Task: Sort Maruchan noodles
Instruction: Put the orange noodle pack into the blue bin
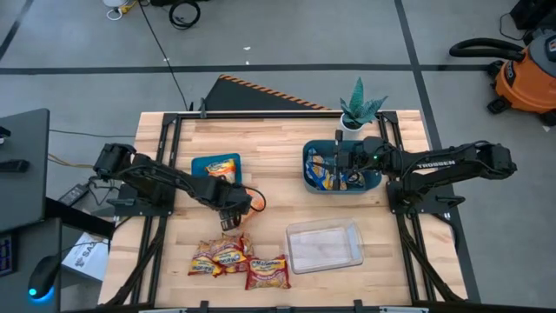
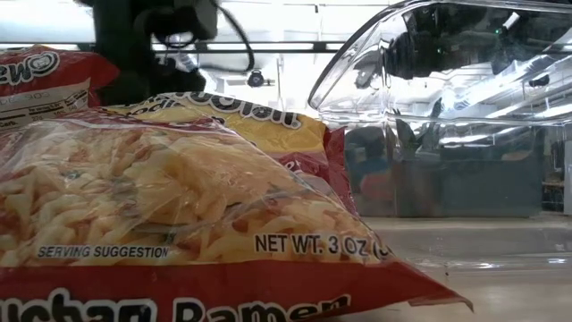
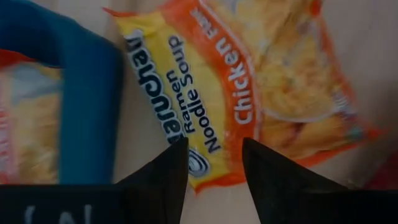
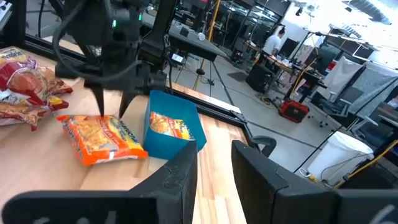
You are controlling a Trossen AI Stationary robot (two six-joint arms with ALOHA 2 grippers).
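Observation:
An orange Maruchan chicken packet (image 3: 249,93) (image 4: 102,140) lies flat on the table beside the left teal bin (image 1: 215,167) (image 4: 177,140), which holds another orange packet (image 4: 165,124). My left gripper (image 1: 233,211) (image 3: 214,165) is open and points down over the end of the table packet nearest the bin. Red-and-yellow packets (image 1: 221,257) (image 1: 267,272) (image 2: 179,206) lie near the table's near edge. My right gripper (image 1: 343,161) (image 4: 214,162) is open and hovers over the right teal bin (image 1: 311,176), which holds blue packets. My left gripper comes from above with its fingertips (image 4: 102,112) standing over the orange packet's printed end (image 3: 205,143), near the bin. I cannot tell whether they touch the packet. The packet lies flat on the table.
A clear plastic container (image 1: 324,246) (image 2: 447,116) sits on the near right part of the table. A potted plant (image 1: 358,109) stands at the far edge behind the right bin. Bare wood shows between the two bins.

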